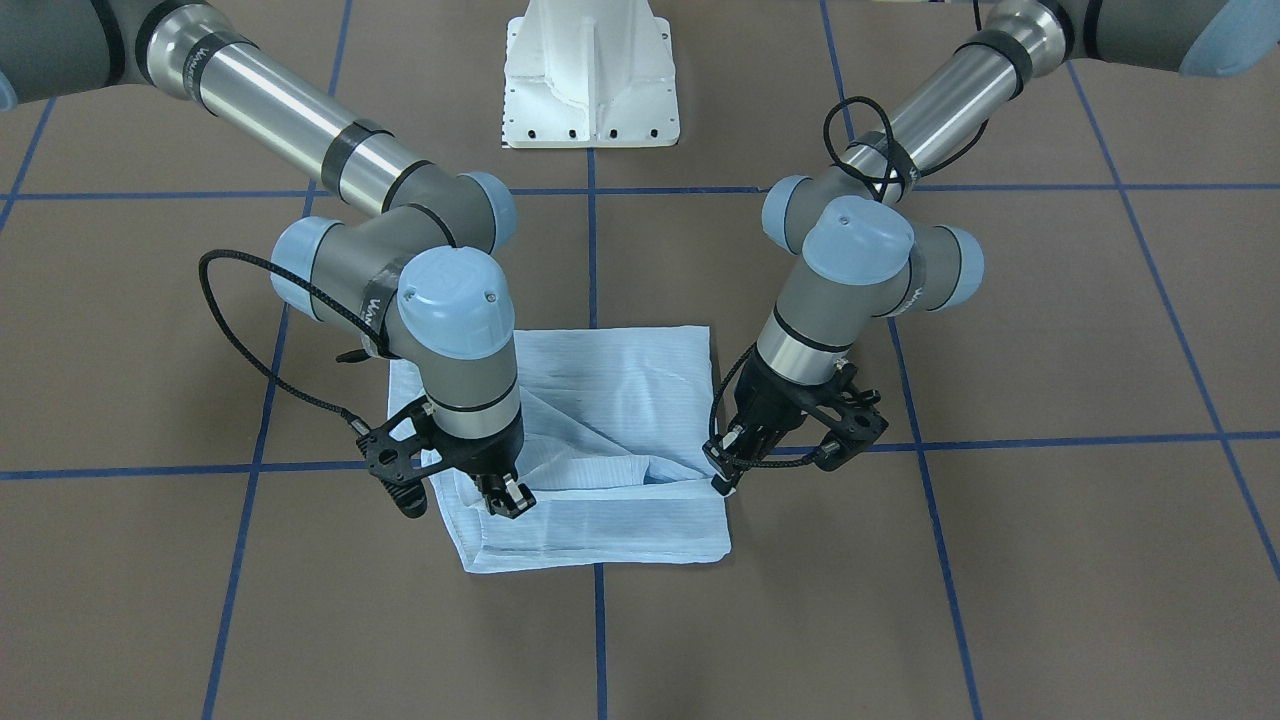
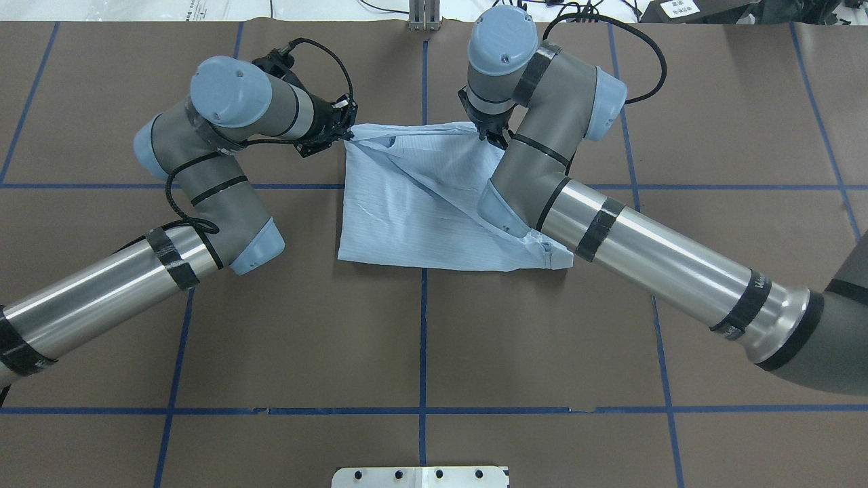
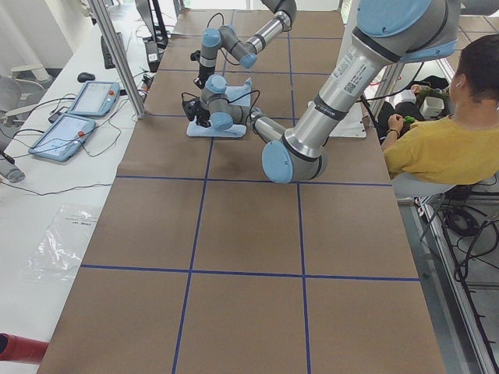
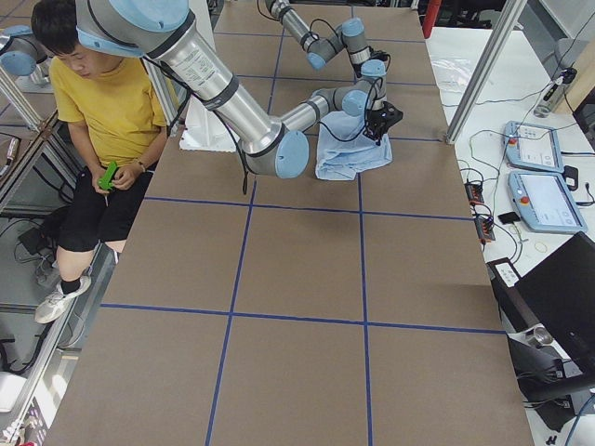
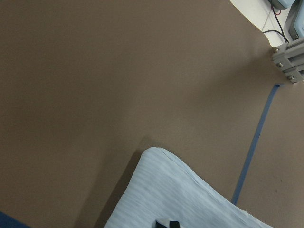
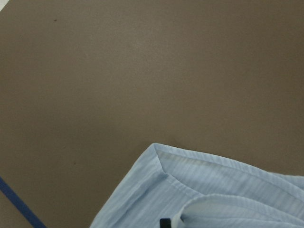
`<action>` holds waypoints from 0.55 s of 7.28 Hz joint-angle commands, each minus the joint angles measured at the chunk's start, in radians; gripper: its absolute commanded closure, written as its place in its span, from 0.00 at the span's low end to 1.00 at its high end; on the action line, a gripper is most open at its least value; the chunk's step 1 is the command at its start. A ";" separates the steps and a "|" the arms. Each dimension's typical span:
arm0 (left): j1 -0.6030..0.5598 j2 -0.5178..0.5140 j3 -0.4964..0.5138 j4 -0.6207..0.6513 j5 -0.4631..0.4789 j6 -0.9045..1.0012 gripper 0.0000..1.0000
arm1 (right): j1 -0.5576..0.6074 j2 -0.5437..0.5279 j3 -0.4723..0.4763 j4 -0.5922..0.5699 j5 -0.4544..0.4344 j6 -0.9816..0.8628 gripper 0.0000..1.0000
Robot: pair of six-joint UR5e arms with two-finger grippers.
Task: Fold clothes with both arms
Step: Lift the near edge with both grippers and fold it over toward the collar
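The light-blue striped shirt (image 1: pixel 620 390) lies folded into a rough square on the brown table; it also shows in the overhead view (image 2: pixel 413 210). My left gripper (image 1: pixel 722 472) is shut on one corner of the shirt's edge farthest from the robot's base, as the overhead view (image 2: pixel 348 133) also shows. My right gripper (image 1: pixel 508 497) is shut on the other corner of that edge (image 2: pixel 491 137). The edge is stretched between them. Each wrist view shows a shirt corner (image 5: pixel 190 199) (image 6: pixel 213 190) over bare table.
The white pedestal base (image 1: pixel 590 80) stands at the robot's side of the table. Blue tape lines (image 2: pixel 424 339) grid the brown table cover. A person in a yellow shirt (image 3: pixel 444 148) sits beside the table. Control tablets (image 3: pixel 78 117) lie on the white bench.
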 commanded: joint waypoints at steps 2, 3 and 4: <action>-0.036 -0.023 0.071 -0.032 0.033 0.117 0.42 | 0.043 0.059 -0.094 0.066 0.003 -0.149 0.00; -0.039 -0.022 0.071 -0.032 0.033 0.119 0.25 | 0.045 0.063 -0.111 0.066 0.006 -0.165 0.00; -0.045 -0.023 0.068 -0.033 0.031 0.122 0.25 | 0.048 0.063 -0.108 0.066 0.014 -0.172 0.00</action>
